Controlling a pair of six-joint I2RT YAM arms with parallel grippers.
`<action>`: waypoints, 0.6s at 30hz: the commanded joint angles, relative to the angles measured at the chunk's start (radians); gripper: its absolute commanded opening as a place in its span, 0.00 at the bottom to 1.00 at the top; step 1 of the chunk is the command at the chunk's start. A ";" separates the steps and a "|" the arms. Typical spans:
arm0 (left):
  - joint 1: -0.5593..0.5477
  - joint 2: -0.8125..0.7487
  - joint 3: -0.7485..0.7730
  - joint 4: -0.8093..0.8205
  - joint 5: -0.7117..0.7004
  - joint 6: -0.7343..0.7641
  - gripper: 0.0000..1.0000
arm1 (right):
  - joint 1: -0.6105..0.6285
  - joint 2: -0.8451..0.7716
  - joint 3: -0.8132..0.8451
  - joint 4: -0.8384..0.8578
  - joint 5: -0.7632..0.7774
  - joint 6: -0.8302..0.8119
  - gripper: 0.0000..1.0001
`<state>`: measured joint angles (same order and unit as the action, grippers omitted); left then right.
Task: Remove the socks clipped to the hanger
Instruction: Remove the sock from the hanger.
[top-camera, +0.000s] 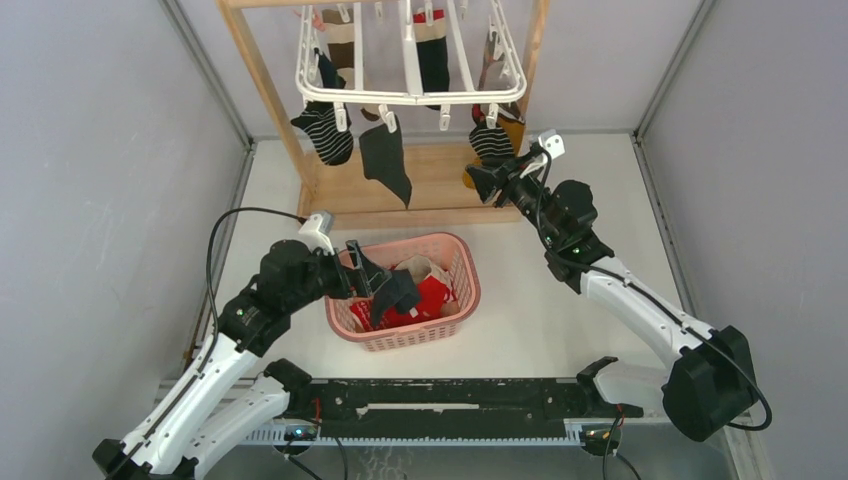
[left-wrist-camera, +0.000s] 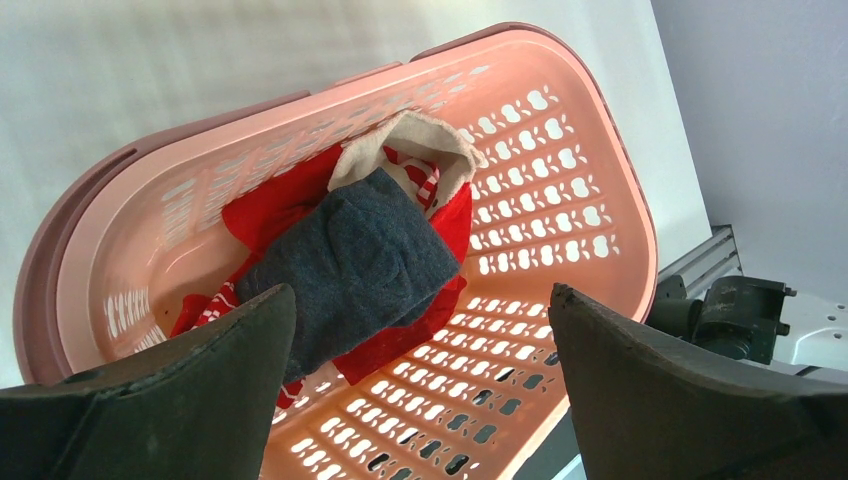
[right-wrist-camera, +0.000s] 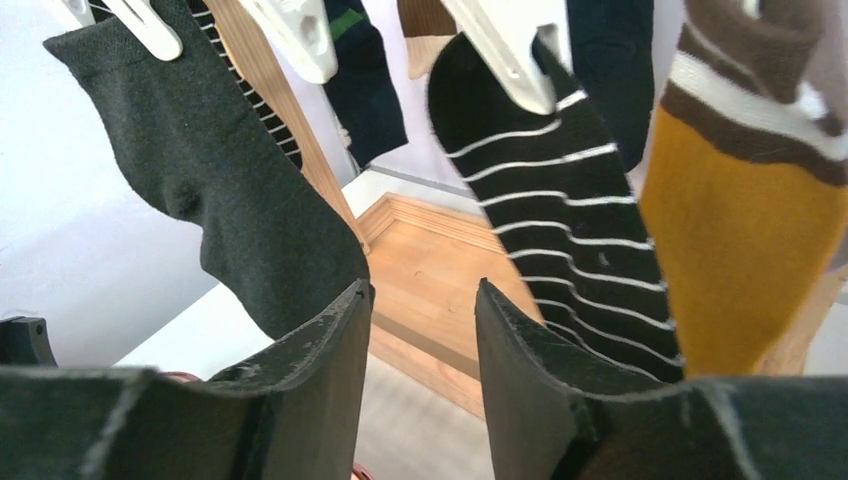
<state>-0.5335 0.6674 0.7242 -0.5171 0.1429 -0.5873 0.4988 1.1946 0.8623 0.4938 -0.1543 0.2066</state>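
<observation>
The white hanger (top-camera: 410, 97) hangs from a wooden stand at the back, with several socks clipped to it. These include a striped sock (top-camera: 325, 132), a black sock (top-camera: 386, 160) and another striped sock (top-camera: 490, 143) beside a mustard one (top-camera: 513, 130). My right gripper (top-camera: 482, 181) is raised just below that striped sock (right-wrist-camera: 560, 200), open, with nothing between its fingers (right-wrist-camera: 330, 340). The black sock (right-wrist-camera: 220, 200) hangs to its left and the mustard sock (right-wrist-camera: 740, 250) to its right. My left gripper (left-wrist-camera: 420, 300) is wide open over the basket. A grey sock (left-wrist-camera: 350, 265) lies below it on red socks (left-wrist-camera: 275, 210).
The pink basket (top-camera: 470, 280) stands at the table's middle, between both arms. The wooden stand (top-camera: 265, 90) has a flat base (top-camera: 440, 175) under the hanging socks. White clips (right-wrist-camera: 505, 50) dangle close above my right fingers. Grey walls enclose the table on both sides.
</observation>
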 joint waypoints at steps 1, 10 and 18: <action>0.005 0.000 0.078 0.046 0.018 -0.006 1.00 | -0.014 -0.040 -0.003 -0.004 0.019 -0.008 0.53; 0.005 0.001 0.084 0.054 0.021 -0.006 1.00 | -0.030 -0.073 -0.003 -0.035 0.072 0.002 0.83; 0.004 0.001 0.083 0.057 0.023 -0.006 1.00 | -0.065 -0.087 -0.003 -0.052 0.080 0.006 0.92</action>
<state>-0.5335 0.6708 0.7341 -0.4961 0.1455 -0.5873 0.4538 1.1343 0.8619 0.4435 -0.0910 0.2104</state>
